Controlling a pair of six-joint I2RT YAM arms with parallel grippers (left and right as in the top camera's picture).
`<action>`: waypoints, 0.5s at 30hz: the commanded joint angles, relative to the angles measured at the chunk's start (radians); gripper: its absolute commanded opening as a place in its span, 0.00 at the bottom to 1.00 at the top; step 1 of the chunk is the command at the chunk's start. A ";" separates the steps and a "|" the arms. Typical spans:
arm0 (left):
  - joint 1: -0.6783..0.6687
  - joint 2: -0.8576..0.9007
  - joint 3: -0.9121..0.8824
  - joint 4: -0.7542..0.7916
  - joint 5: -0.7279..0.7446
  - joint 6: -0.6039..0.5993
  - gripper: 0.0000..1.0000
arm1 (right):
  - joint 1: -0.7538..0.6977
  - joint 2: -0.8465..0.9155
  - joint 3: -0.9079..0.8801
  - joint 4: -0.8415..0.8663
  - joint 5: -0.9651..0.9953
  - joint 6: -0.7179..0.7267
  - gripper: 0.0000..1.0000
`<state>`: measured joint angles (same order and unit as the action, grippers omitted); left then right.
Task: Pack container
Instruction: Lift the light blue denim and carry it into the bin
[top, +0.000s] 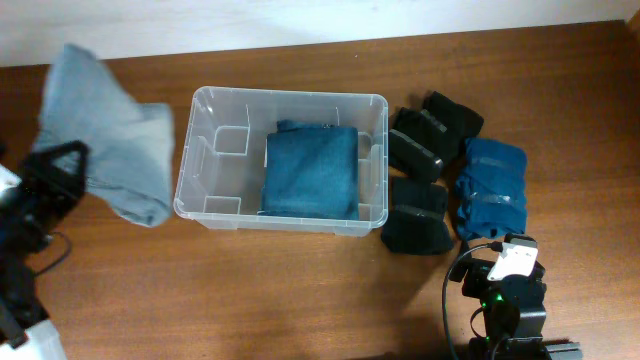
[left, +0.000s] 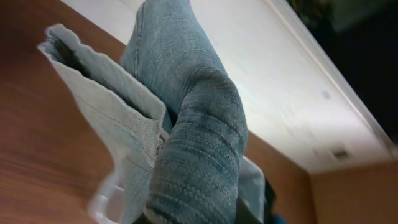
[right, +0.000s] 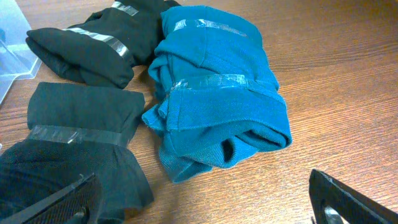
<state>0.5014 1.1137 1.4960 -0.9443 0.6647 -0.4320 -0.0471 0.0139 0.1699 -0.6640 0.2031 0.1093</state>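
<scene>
Overhead view: clear container (top: 222, 175) is seen mid-table, w/ a folded blue garment (top: 310, 170) laid in its right half. Pale jeans (top: 115, 140) are pinched aloft by left gripper (top: 72, 158), just left of it. Right gripper (right: 205, 199) is spread wide, empty, near taped bundles (right: 217, 106). Container prob. light, stiff, slick; best taken by the rim.
</scene>
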 joint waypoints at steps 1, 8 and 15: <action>-0.097 -0.010 0.006 0.005 -0.009 -0.009 0.00 | -0.009 -0.010 -0.007 0.003 0.002 0.011 0.98; -0.330 0.046 -0.067 0.053 -0.161 -0.054 0.00 | -0.009 -0.010 -0.007 0.003 0.002 0.011 0.98; -0.501 0.146 -0.108 0.165 -0.270 -0.158 0.00 | -0.009 -0.010 -0.007 0.003 0.002 0.011 0.98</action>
<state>0.0460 1.2461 1.3811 -0.8162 0.4603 -0.5266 -0.0471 0.0139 0.1699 -0.6643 0.2031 0.1097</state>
